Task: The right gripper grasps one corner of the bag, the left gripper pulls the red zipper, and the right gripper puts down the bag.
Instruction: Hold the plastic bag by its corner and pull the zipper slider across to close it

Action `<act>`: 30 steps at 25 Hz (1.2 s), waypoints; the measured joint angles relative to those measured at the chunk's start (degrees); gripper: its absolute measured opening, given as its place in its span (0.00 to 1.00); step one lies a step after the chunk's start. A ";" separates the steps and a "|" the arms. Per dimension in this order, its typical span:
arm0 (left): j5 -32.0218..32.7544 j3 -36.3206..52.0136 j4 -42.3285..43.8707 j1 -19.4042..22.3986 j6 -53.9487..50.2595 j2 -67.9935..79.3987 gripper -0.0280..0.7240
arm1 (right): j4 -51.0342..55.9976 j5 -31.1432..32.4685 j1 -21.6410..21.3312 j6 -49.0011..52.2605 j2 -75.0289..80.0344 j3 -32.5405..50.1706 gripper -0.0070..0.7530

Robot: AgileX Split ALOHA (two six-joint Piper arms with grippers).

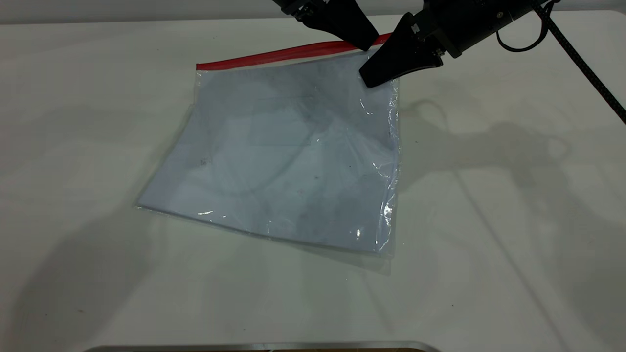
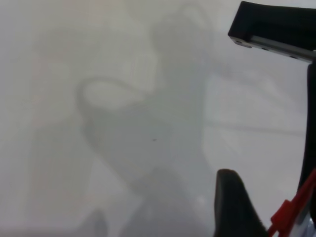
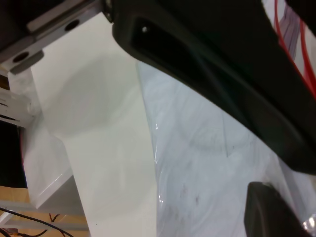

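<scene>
Bag [image 1: 288, 156]: thin, floppy, slick; best pinched at corner [image 1: 386, 49] by red zipper [image 1: 283, 54]. Right gripper [image 1: 374, 78] clamped there; left gripper [image 1: 367, 46] alongside, jaw state unclear.

Glossy, crinkled clear plastic bag [image 1: 293, 161] with white paper is held up over a smooth matt table [image 1: 489, 244].

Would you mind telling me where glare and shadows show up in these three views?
Exterior view: white glints along the bag's right and near edges, and soft arm shadows across the table. Left wrist view: blurred shadows on the table, with the red zipper at the corner. Right wrist view: a faint glint on the bag's edge.
</scene>
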 joint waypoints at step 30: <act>-1.17 -0.06 -0.36 -0.25 2.30 0.00 0.14 | 1.01 0.17 -1.32 0.49 0.00 0.00 0.05</act>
